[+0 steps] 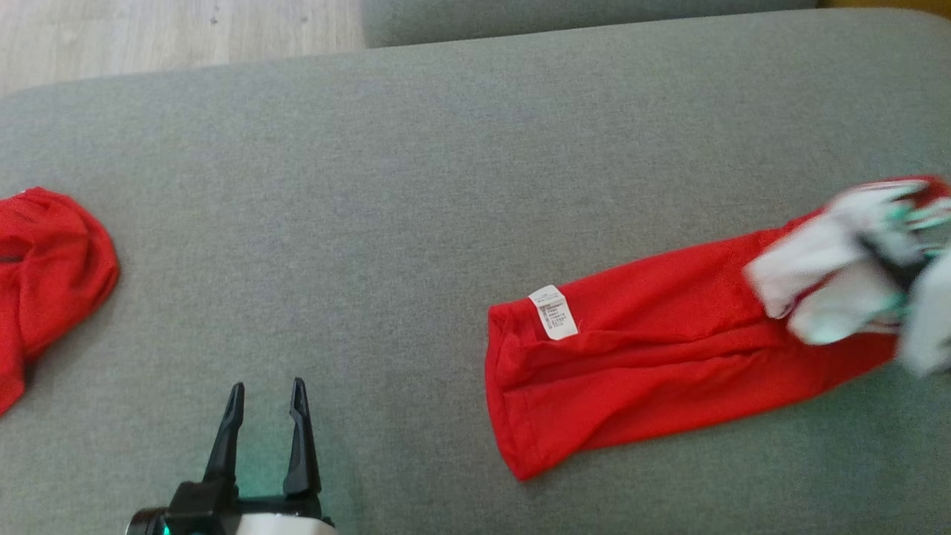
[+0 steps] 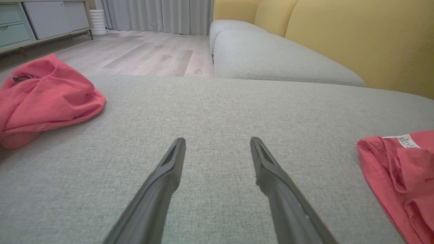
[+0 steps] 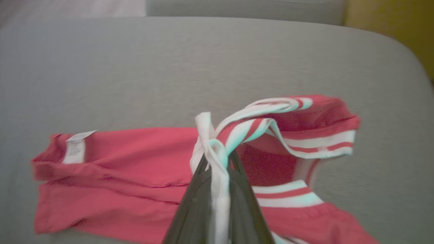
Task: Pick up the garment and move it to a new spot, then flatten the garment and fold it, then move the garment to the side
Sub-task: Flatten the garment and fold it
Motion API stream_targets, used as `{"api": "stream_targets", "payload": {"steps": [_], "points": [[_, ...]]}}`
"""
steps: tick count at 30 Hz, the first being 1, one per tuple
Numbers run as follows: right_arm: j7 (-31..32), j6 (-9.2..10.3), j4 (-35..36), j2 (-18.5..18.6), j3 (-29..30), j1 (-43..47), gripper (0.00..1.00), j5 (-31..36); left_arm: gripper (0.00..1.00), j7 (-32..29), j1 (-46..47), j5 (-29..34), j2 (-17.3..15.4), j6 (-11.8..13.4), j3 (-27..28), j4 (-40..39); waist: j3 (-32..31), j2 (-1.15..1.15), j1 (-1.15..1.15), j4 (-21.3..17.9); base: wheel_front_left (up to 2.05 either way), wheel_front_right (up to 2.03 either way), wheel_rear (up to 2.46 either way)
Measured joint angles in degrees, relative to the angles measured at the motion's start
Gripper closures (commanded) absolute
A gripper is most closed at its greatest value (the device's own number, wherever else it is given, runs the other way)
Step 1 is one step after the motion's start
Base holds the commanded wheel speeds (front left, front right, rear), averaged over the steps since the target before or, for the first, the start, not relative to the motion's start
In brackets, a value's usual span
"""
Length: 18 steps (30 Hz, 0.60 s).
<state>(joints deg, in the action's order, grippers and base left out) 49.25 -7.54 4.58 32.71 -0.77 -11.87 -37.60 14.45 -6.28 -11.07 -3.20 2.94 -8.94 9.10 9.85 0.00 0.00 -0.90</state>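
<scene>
The garment (image 1: 654,334) is a red jersey lying stretched out on the right half of the grey seat cushion (image 1: 416,186), with a white care label near its left hem. Its white and striped end is lifted at the far right, blurred by motion. My right gripper (image 1: 888,256) is at that end. In the right wrist view my right gripper (image 3: 217,159) is shut on a white strip of the garment (image 3: 129,169), beside the red-and-white striped trim. My left gripper (image 1: 267,386) stands open over bare cushion at the lower left, well apart from the garment (image 2: 400,169); in the left wrist view, nothing lies between the fingers of my left gripper (image 2: 217,140).
A plain red cloth lump (image 1: 44,267) lies at the cushion's left edge, also the red cloth lump (image 2: 47,95) in the left wrist view. Wooden floor (image 1: 178,33) lies beyond the far edge. A second grey cushion (image 2: 271,57) and a yellow backrest (image 2: 356,40) stand further off.
</scene>
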Motion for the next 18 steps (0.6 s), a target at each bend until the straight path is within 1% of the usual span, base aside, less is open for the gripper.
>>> {"api": "stream_targets", "payload": {"steps": [3,7,9,11,15,18], "points": [[2.23,0.00,5.39,-2.32,-7.00,1.38,1.00,-1.18,0.00,0.00,0.00,-0.26,0.04,0.01,-0.19,0.37,-0.42,0.00,0.00,0.24,0.00,0.00,0.00],[3.13,0.00,7.01,-6.30,-16.77,3.00,1.00,-1.22,0.00,0.00,0.03,-1.49,0.07,0.04,-1.08,1.30,-0.70,0.00,0.00,0.98,0.00,0.00,0.00],[2.42,0.00,6.02,-8.84,-20.17,3.19,1.00,-0.97,0.00,0.00,0.14,-1.66,0.08,0.08,-1.91,1.56,-0.65,0.00,0.00,1.50,0.00,0.00,0.00],[0.59,0.00,4.00,-11.60,-22.36,3.13,1.00,-0.32,0.00,0.00,0.18,-1.67,0.08,0.19,-2.37,1.68,-0.62,0.00,0.00,2.10,0.00,0.00,0.00],[-4.11,0.00,-0.38,-16.47,-25.39,3.05,1.00,1.11,0.00,0.00,0.17,-1.67,0.11,0.62,-2.70,1.94,-0.68,0.00,0.00,3.02,0.00,0.00,0.00],[-7.32,0.00,-2.94,-19.12,-26.99,2.97,1.00,1.81,0.00,0.00,0.16,-1.67,0.11,0.63,-2.81,2.55,-0.77,0.00,0.00,3.32,0.00,0.00,0.00]]}}
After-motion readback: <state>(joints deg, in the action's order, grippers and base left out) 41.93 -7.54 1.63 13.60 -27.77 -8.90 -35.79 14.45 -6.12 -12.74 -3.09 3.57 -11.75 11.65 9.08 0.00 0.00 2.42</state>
